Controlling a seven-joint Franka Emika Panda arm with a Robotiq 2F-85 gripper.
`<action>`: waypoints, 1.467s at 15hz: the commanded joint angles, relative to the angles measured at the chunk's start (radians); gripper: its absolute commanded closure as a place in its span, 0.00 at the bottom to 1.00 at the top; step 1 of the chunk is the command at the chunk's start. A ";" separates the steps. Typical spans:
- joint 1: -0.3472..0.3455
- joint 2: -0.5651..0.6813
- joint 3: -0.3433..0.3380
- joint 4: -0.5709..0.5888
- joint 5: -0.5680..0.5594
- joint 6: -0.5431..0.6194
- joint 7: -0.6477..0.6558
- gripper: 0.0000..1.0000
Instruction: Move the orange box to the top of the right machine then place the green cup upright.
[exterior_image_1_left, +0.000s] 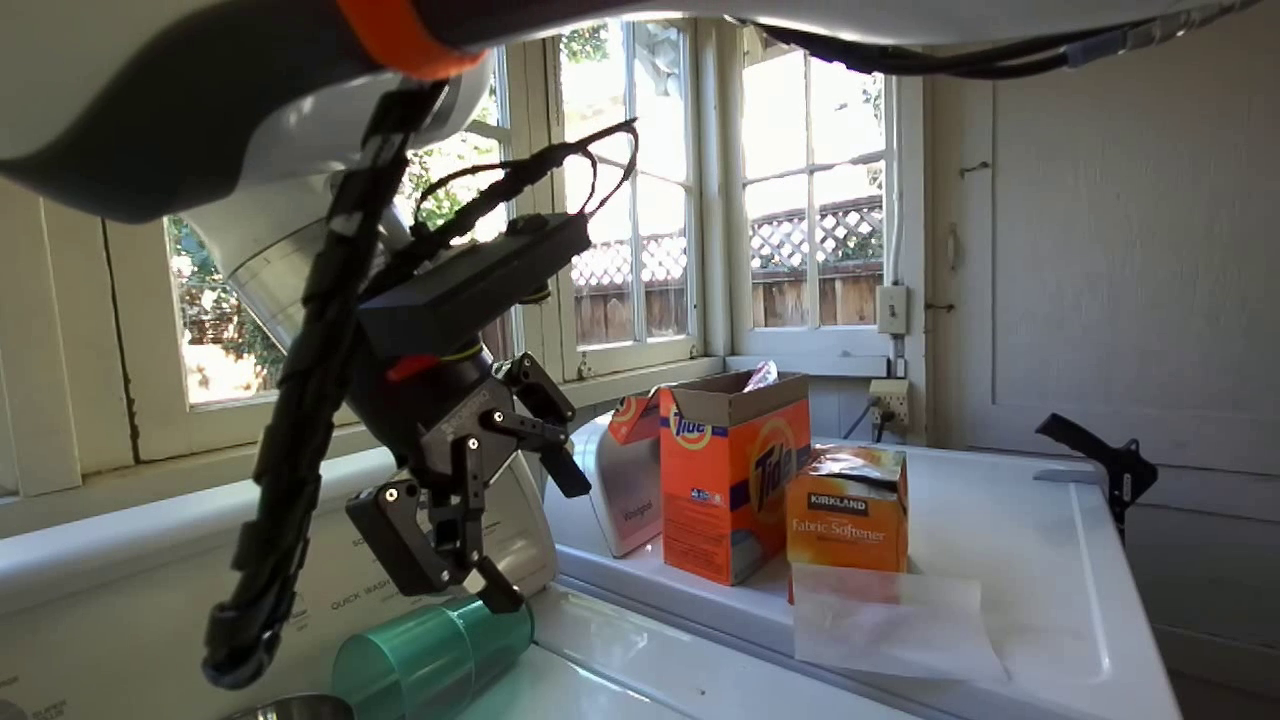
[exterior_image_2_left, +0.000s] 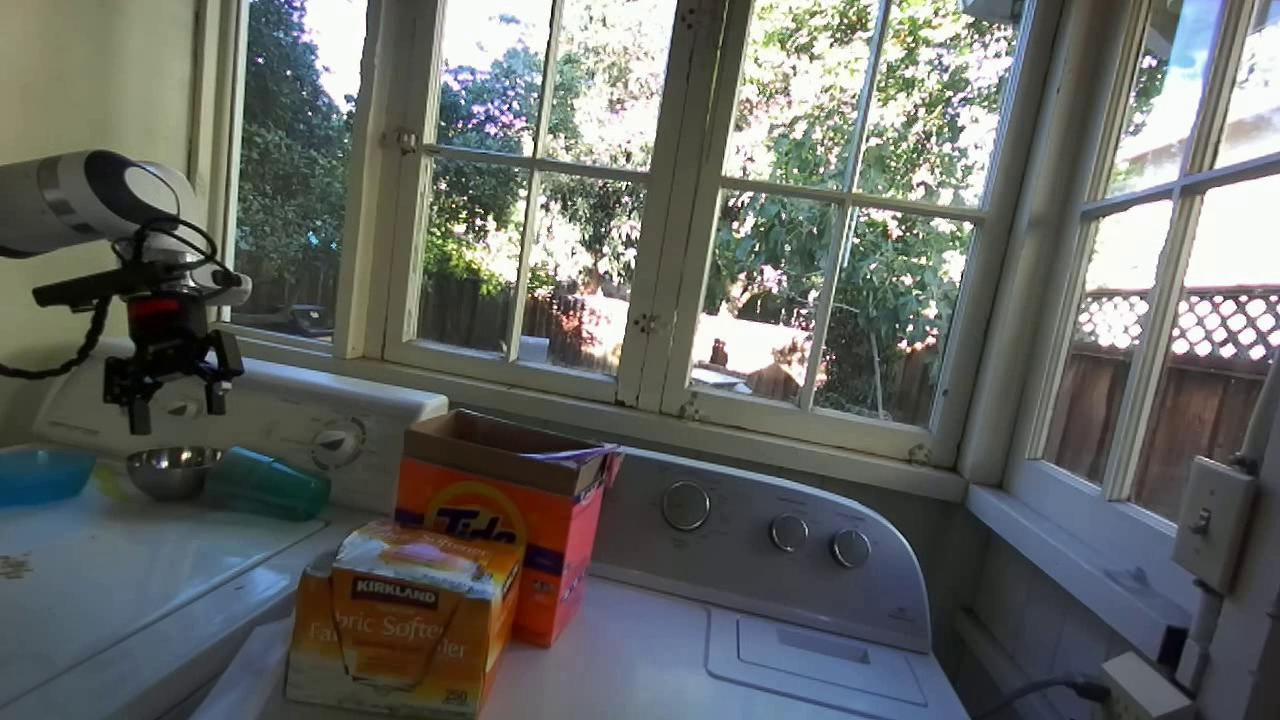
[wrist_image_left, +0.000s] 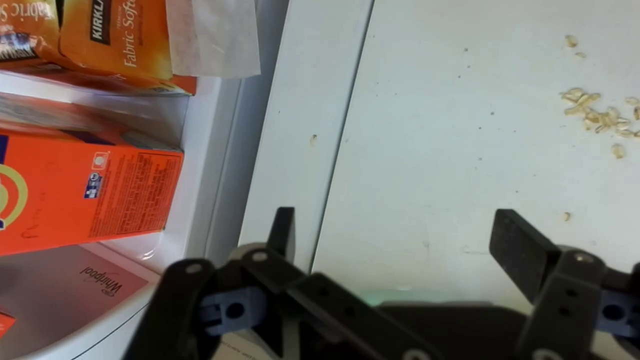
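Your hand (wrist_image_left: 395, 222) hangs over the left counter (exterior_image_2_left: 150, 570), above the level of the cup, fingers spread wide with only air between them. The green cup (exterior_image_2_left: 267, 487) lies on its side near that counter's back right corner. Its long axis runs along the back edge, the wider end toward the metal bowl (exterior_image_2_left: 168, 485), the narrower toward the right edge. In front of it you have open white surface with a scatter of pale grains (wrist_image_left: 595, 112).

The orange box (exterior_image_1_left: 720, 490) already stands upright by the back left corner of the right machine's counter (exterior_image_2_left: 640, 650), opening up, wide face to the front edge. The softener box (exterior_image_2_left: 400, 630) sits just in front of it; a white sheet (exterior_image_1_left: 890, 625) overhangs the left edge. Your open room there lies right of both boxes.
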 joint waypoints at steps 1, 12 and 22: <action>0.029 0.065 -0.043 0.107 -0.019 -0.048 0.006 0.00; 0.006 0.068 -0.061 0.046 -0.003 0.275 -0.117 0.00; 0.006 0.027 0.004 0.011 0.110 0.145 -0.057 0.00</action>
